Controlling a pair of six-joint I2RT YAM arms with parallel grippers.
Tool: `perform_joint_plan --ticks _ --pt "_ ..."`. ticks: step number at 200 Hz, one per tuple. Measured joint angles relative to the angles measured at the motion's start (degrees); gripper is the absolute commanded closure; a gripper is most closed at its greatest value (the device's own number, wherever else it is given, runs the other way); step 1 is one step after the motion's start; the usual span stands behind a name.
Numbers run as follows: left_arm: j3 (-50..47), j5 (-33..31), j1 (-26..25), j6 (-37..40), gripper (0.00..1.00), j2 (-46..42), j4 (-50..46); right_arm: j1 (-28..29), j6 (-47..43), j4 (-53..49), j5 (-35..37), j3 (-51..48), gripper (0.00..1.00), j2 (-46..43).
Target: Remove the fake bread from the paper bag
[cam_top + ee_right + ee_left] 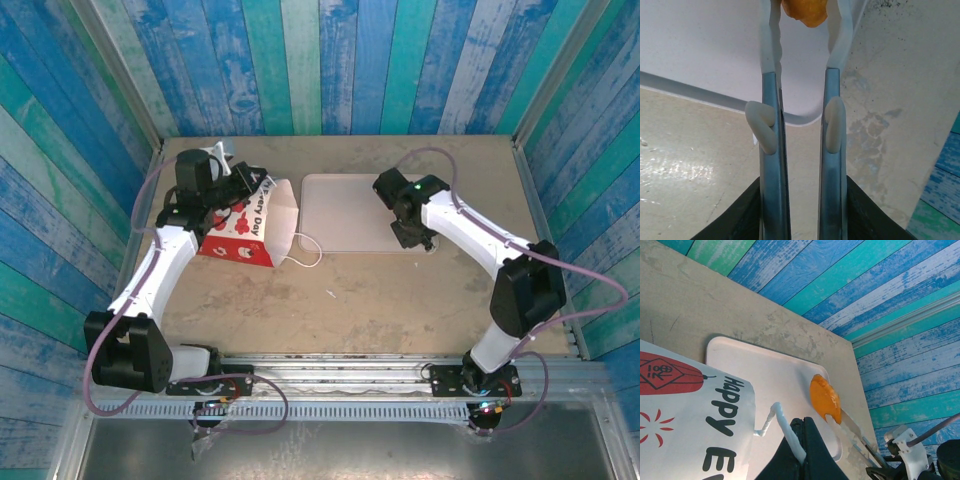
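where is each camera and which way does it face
top external: above and behind the bases, looking down on paper bag, tray, both arms
left wrist: faces across the tray; left gripper pinches the cord handle
right wrist: looks down at the tray; right gripper holds fake bread
shared: both wrists see fake bread and tray

Looks like a robotics lab cell. Closed in at 9, 12 and 3 o'clock by blue-and-teal plank-print panels (330, 60); floored by a scuffed beige table (380, 310). Holds, on an aluminium rail (340, 365) at 6 o'clock, a left arm (160, 265) and a right arm (470, 230) trailing purple cables (428, 151).
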Motion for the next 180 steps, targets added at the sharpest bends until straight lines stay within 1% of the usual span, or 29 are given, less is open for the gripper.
perform_joint_plan --ticks 28,69,113,180 --pt "0.0 0.0 0.0 -0.2 1.00 0.0 0.2 2.0 -0.2 -1.0 1.7 0.0 0.61 2.6" --pt "0.0 0.2 0.0 -0.3 1.00 0.0 0.3 6.7 -0.5 -2.3 2.2 0.2 0.55 4.3" --pt "0.0 0.2 0.0 -0.3 1.00 0.0 0.3 8.4 -0.5 -4.0 -1.2 1.3 0.51 4.3" --pt "-0.2 0.4 0.0 -0.3 1.00 0.0 0.3 8.8 -2.0 -4.0 -7.0 3.0 0.51 3.1"
